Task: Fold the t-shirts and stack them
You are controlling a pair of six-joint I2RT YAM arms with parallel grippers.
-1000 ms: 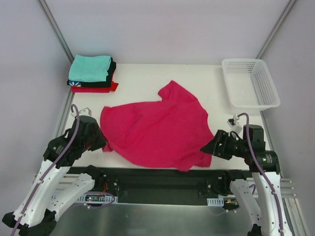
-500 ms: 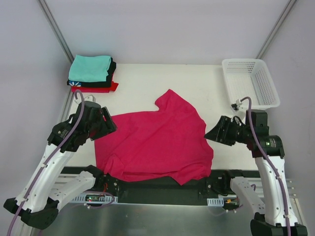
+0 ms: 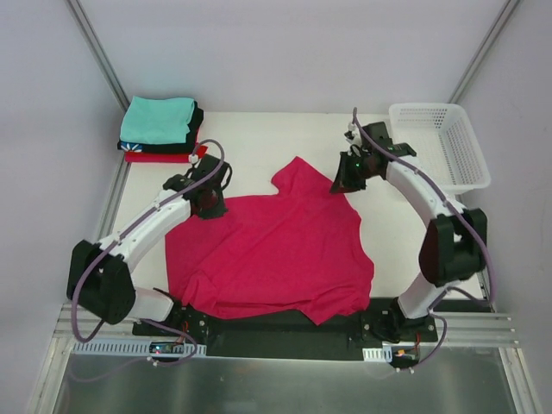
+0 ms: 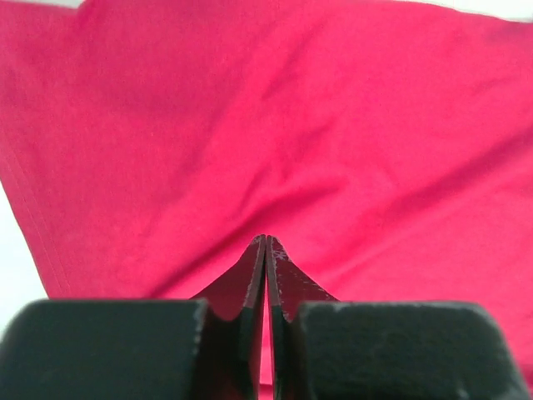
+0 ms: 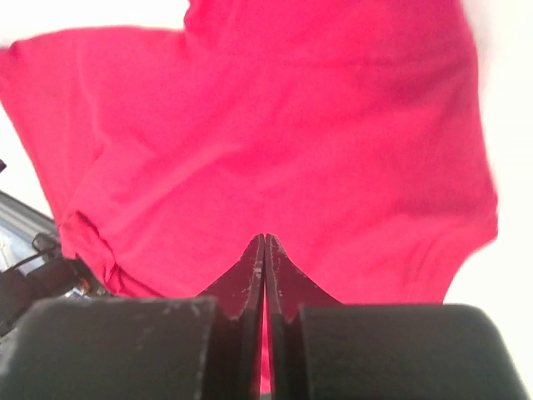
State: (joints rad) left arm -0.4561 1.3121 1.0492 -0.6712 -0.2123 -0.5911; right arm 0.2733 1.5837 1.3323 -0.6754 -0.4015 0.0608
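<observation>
A crimson-pink t-shirt (image 3: 276, 250) lies spread across the table's middle, its near hem draped over the front edge. My left gripper (image 3: 213, 205) is above the shirt's far left edge, jaws pressed together empty over the cloth (image 4: 291, 125) with creases running toward the tips (image 4: 266, 237). At the far right shoulder, beside the raised sleeve, my right gripper (image 3: 338, 185) is likewise shut empty above the cloth (image 5: 291, 125), its tips (image 5: 265, 237) meeting. A stack of folded t-shirts sits at the far left corner, teal (image 3: 158, 119) on top, black (image 3: 195, 129) and red (image 3: 168, 157) below.
A white mesh basket (image 3: 423, 106) stands at the far right corner, just right of the right arm's forearm. Slanted metal frame posts (image 3: 99, 52) rise at both back corners. The arms' base rail (image 3: 276, 323) runs along the near edge.
Both arms swung from the shirt's near sides out to its far edge and their jaws closed there. The shirt had slid toward the near edge before that and lies still now.
</observation>
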